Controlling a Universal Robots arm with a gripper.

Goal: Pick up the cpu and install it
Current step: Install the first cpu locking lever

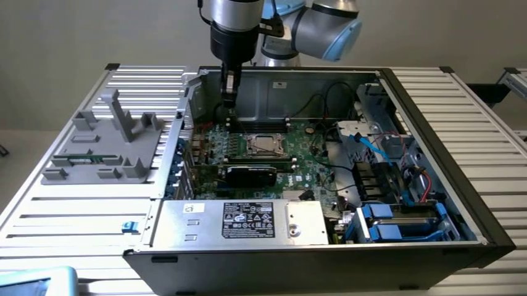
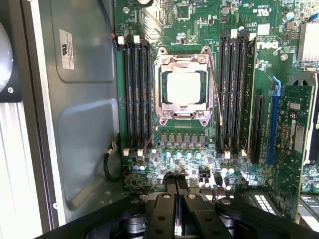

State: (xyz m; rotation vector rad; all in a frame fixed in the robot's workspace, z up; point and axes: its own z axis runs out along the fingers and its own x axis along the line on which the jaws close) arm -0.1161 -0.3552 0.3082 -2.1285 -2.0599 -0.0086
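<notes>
- Silver-grey metal, flat and square with a smooth matt top: the cpu (image 2: 185,88) lies in the socket on the board. It is ahead of and below the gripper (image 2: 175,180) and well apart from it.
- Gripper state: the two black fingers are pressed together and nothing is held between them. In the exterior view the gripper (image 1: 229,108) hangs upright inside the computer case (image 1: 329,80), above the motherboard (image 2: 192,149).
- Step in hand (judgement): the chip appears seated and released, so placement looks done. The arm stands clear, beside the socket rather than over it.
- Socket frame (image 2: 183,113): bright stamped steel, rectangular with cut corners, enclosing the chip on all four sides. Thin wire levers (image 2: 215,84) run along its flanks. Whether they are latched cannot be told.
- Any further contact at the socket (judgement) calls for a level, centred approach. The frame and levers crowd the chip's edges, and the metal top gives smooth fingers little purchase.
- Memory slots (image 2: 135,94): long, narrow black plastic channels with white end clips. They flank the socket on both sides, ahead of the fingertips.
- Board surface: glossy green laminate, densely studded with small components.
</notes>
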